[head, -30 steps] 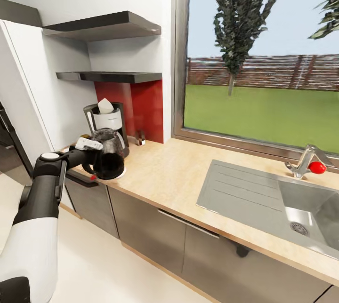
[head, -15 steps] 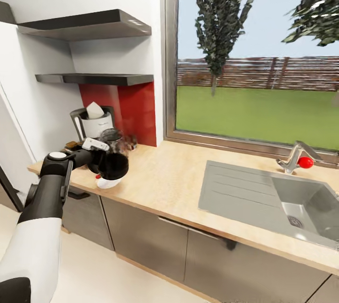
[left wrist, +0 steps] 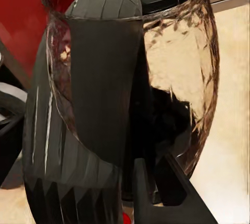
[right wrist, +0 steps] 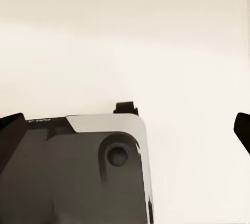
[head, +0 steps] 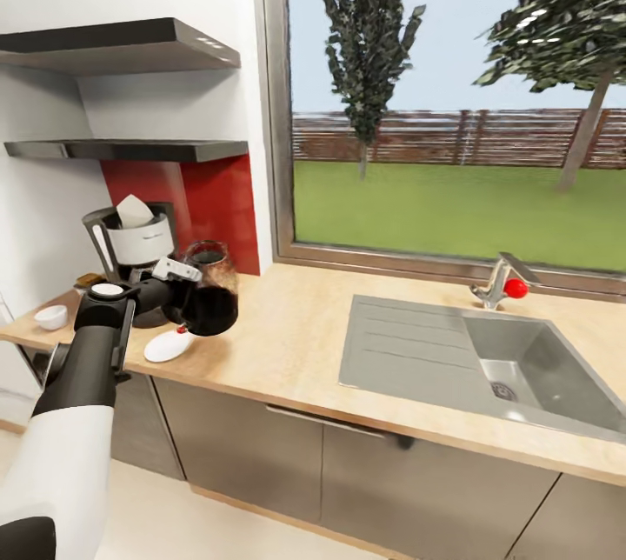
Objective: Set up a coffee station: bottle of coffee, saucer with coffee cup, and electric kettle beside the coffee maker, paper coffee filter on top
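Right now my left pincer is clamped on the electric kettle (tilted), just above the surface, beside the coffee maker.

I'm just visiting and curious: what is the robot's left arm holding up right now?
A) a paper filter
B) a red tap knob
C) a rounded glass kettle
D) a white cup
C: the left end effector grips the electric kettle by its handle side, lifted above the countertop beside the coffee maker.
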You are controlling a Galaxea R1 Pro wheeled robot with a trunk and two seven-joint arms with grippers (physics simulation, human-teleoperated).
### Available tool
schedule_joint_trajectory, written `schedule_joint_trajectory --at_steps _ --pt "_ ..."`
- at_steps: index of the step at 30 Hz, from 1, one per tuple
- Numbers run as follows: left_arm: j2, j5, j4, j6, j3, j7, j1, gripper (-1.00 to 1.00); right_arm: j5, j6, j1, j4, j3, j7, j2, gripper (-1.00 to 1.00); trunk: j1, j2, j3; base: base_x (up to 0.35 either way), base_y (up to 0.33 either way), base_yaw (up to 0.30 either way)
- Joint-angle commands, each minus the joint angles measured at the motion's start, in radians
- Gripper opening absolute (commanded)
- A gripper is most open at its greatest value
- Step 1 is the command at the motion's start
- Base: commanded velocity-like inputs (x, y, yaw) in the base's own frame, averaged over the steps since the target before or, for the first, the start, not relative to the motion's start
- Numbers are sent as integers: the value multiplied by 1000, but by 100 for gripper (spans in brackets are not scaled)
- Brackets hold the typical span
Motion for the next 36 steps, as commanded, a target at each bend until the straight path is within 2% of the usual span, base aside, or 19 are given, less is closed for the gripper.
schedule_joint_trajectory --at_steps 1,10,17,22,27,36 --pt "0 -6 -2 1 1 -8 -1 -100 -11 0 -1 0 8 3 0 100 1 -2 -1 0 0 -242" --pt "1 -6 -2 1 1 -5 0 -100 -11 0 0 0 8 3 1 100 1 -2 0 0 0 -206" --pt "3 -7 -2 0 3 -4 0 -100 -11 0 -1 0 9 1 1 100 1 -2 0 21 0 -18" --pt "5 -9 -1 -1 5 -4 1 -100 -10 -1 0 0 10 0 1 100 1 -2 0 196 67 -1" --pt "8 -8 1 -3 7 -4 26 -100 -9 -2 -1 0 10 0 1 100 1 -2 0 218 138 0" --pt "7 -9 1 -3 6 -4 37 -100 -9 -2 -1 0 10 0 1 100 1 -2 0 24 17 0"
